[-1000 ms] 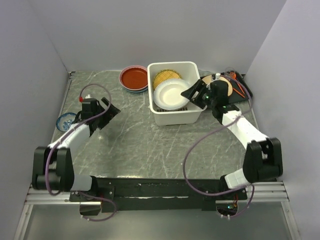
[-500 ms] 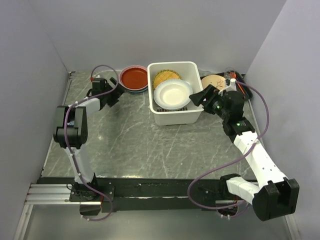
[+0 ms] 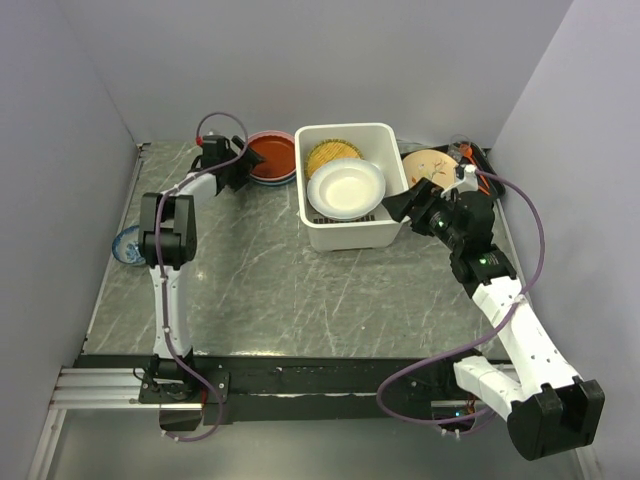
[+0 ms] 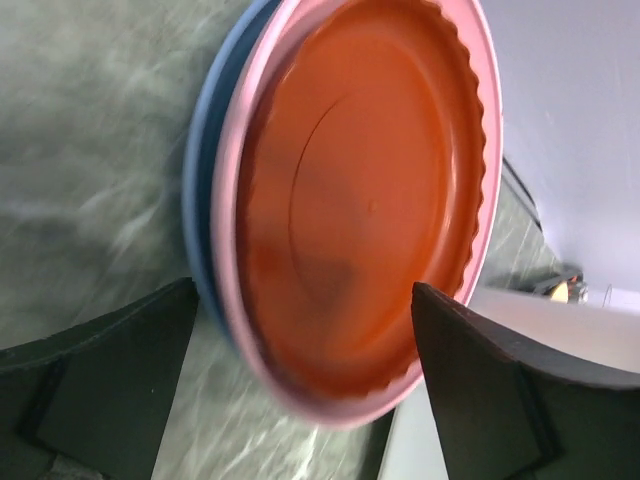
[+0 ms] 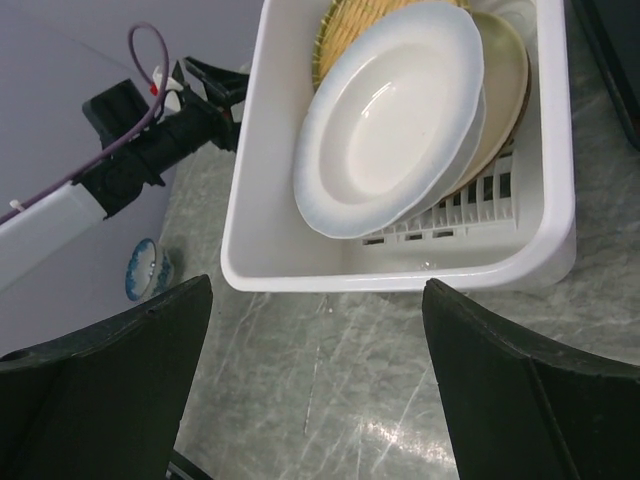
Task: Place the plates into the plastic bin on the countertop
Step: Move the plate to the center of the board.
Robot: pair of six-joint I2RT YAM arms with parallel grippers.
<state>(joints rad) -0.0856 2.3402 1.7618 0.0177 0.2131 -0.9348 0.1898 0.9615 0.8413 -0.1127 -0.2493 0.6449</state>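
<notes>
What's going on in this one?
The left gripper is open and lined up at the stack of plates, red on pink on blue, left of the bin; nothing is gripped yet. The right gripper hovers open and empty at the bin's right side. Inside the bin a white plate leans over a yellow plate. A cream plate lies outside, to the right.

Blue plate (image 4: 200, 195) mostly hidden beneath pink plate (image 4: 335, 406), countertop (image 4: 90, 150) streaked with blur
</notes>
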